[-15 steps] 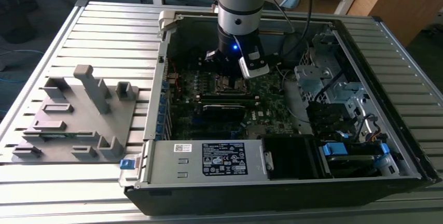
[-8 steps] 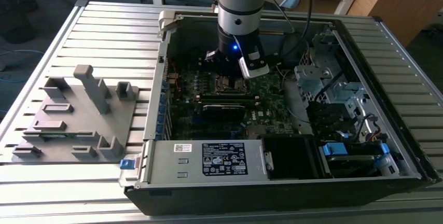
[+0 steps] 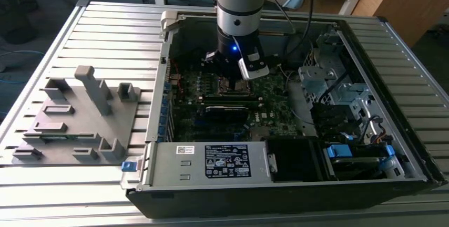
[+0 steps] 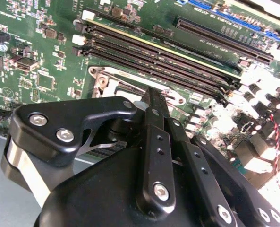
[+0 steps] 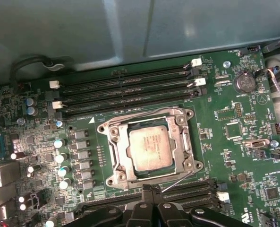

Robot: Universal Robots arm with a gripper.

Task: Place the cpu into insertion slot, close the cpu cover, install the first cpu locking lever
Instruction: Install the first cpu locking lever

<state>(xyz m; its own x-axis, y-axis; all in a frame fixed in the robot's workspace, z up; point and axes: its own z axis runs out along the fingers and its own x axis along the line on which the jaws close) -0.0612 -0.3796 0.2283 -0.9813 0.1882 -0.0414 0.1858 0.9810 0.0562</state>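
The cpu (image 5: 150, 149) lies flat in its socket on the green motherboard, dull silver top up. The cpu cover (image 5: 184, 142), a silver frame, lies down around it. One thin wire lever (image 5: 140, 116) runs along one edge of the socket. Another lever (image 5: 178, 180) sticks out at an angle from a corner, close to my fingertips. My gripper (image 5: 151, 189) hangs just beside the socket with its black fingers (image 4: 151, 106) together and nothing between them. In the exterior view the gripper (image 3: 228, 74) stands low inside the open computer case, over the socket (image 3: 232, 84).
Rows of black memory slots (image 5: 125, 90) flank the socket on two sides, with capacitors (image 5: 59, 156) along a third. The case walls (image 3: 157, 80), a drive cage (image 3: 326, 80) and a power supply (image 3: 207, 161) ring the board. A grey fixture block (image 3: 77, 116) sits at the exterior view's left.
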